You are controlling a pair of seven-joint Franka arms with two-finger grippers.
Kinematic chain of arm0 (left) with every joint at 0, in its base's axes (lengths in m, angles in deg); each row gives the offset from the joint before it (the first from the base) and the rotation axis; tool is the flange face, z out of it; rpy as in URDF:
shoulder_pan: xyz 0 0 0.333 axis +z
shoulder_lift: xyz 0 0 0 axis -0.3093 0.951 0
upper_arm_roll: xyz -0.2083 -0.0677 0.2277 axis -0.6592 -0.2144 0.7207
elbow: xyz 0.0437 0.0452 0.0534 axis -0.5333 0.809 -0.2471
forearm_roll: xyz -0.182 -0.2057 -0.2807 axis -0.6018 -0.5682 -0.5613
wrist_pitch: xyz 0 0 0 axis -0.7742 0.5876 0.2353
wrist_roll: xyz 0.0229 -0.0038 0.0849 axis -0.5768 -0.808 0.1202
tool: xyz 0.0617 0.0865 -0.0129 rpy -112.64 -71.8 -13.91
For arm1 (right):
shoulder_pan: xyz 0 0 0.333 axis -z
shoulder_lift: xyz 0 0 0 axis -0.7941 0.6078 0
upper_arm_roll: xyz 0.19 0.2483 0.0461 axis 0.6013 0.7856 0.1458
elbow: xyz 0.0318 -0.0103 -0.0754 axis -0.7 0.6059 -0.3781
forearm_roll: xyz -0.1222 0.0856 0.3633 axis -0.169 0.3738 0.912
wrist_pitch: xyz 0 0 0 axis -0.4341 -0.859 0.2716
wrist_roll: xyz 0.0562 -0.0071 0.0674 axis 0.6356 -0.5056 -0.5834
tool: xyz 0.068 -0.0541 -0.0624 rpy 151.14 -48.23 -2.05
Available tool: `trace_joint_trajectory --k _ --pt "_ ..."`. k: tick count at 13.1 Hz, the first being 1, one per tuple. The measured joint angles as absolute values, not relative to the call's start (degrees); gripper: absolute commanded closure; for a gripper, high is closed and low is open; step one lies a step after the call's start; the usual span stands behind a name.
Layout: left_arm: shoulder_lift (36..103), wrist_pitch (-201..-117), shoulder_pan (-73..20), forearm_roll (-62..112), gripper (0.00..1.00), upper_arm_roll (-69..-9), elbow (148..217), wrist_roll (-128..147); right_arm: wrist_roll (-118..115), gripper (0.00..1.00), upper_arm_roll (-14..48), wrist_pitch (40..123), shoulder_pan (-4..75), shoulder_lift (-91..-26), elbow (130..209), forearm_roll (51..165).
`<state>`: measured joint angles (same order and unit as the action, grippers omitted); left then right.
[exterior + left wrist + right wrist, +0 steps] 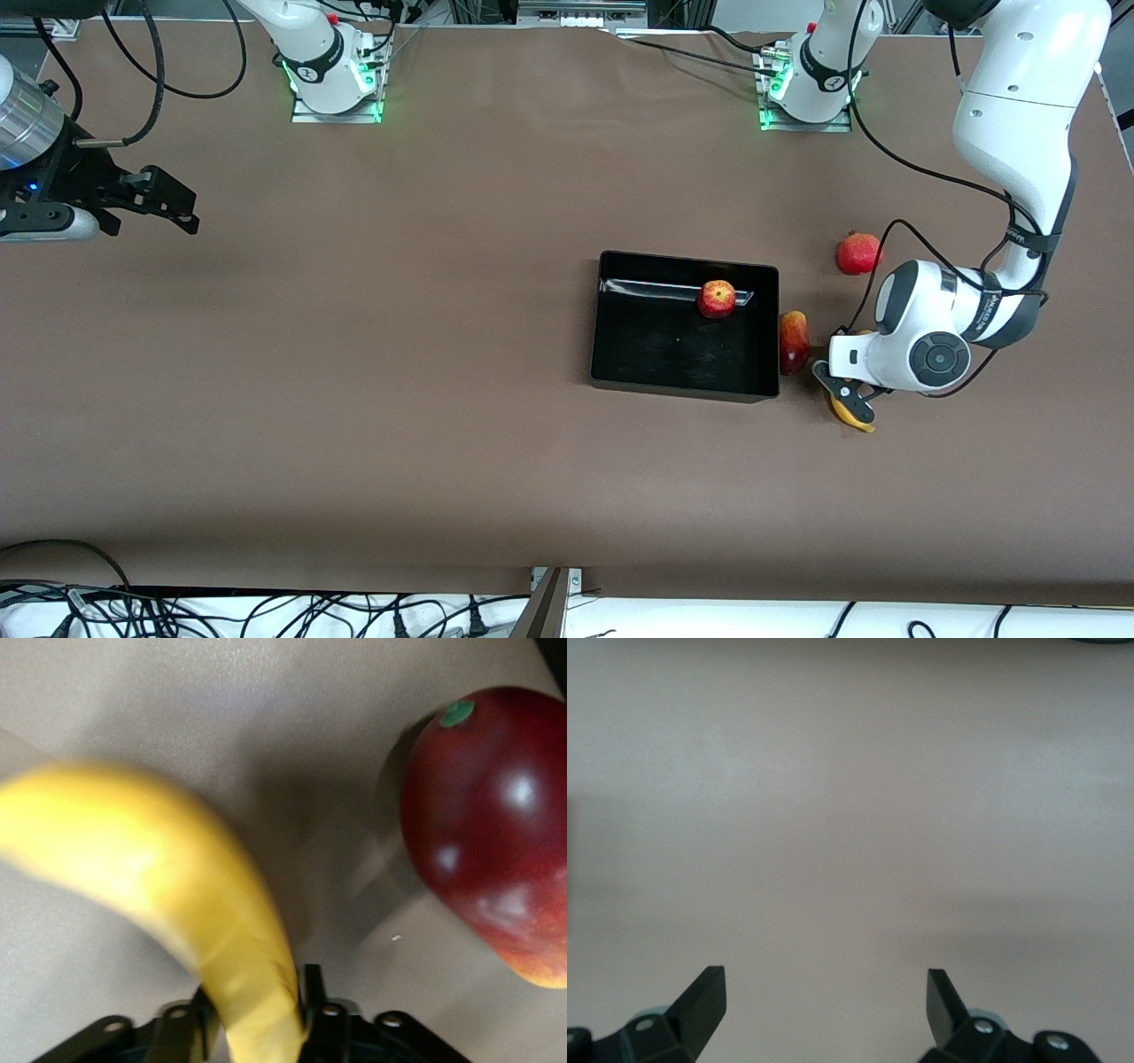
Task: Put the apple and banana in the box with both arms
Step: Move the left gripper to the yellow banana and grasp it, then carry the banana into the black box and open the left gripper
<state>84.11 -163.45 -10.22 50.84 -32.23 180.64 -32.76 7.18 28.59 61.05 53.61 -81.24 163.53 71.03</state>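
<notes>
Apple (717, 299): in the box (620, 350), lying against the wall nearest the robots' bases; that half of the job looks done. Banana (852, 418): outside the box, toward the left arm's end of the table, pinched between the fingers of the left gripper (846, 396); from the left wrist view the banana (159, 877) runs out from the jaws, and whether it is lifted or resting on the table I cannot tell. Mango (794, 341): on the table, just beside the box wall, between box and banana. Round red fruit (858, 252): near the mango, farther from the front camera. Right gripper (146, 206): waiting with fingers wide apart and empty over bare table at the right arm's end. Step in hand, as I judge it: carrying the banana in. Next move calls for lifting clear of the mango and the wall, then release over the open floor of the box.
</notes>
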Motion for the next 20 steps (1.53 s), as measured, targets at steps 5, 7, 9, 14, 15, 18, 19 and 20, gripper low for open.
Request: trace_joint_trajectory --k 5,7,9,14,15,18,19,20 --pt "79.9 -155.4 -10.0 49.6 1.00 -36.0 176.5 -33.0 7.2 0.00 28.6 61.1 53.6 -81.2 163.5 71.0" --pt "75.5 -147.6 -10.9 49.2 1.00 -40.6 173.4 -28.1 7.2 0.00 28.6 61.1 53.7 -81.2 163.5 71.0" --pt "72.8 -141.8 -15.1 48.1 1.00 -42.7 170.9 -16.0 7.2 0.00 28.6 61.1 53.7 -81.2 163.5 71.0" --pt "77.3 -146.9 -28.7 40.5 1.00 -42.9 170.8 10.0 7.2 0.00 28.6 61.1 53.7 -81.2 163.5 71.0" --pt "79.7 -149.9 -29.4 39.4 1.00 -42.8 170.8 10.8 7.2 0.00 28.6 61.1 53.7 -81.2 163.5 71.0" --pt "85.8 -157.9 -30.5 39.0 0.94 -42.8 170.9 10.8 7.2 0.00 28.6 61.1 53.7 -81.2 163.4 71.0" --pt "86.9 -158.7 -30.8 39.0 0.68 -42.8 170.8 10.8 7.2 0.00 28.6 61.1 53.7 -81.2 163.4 71.0" --pt "87.4 -159.0 -31.2 39.0 0.46 -42.8 170.8 10.9 7.2 0.00 28.6 61.1 53.7 -81.2 163.4 71.0"
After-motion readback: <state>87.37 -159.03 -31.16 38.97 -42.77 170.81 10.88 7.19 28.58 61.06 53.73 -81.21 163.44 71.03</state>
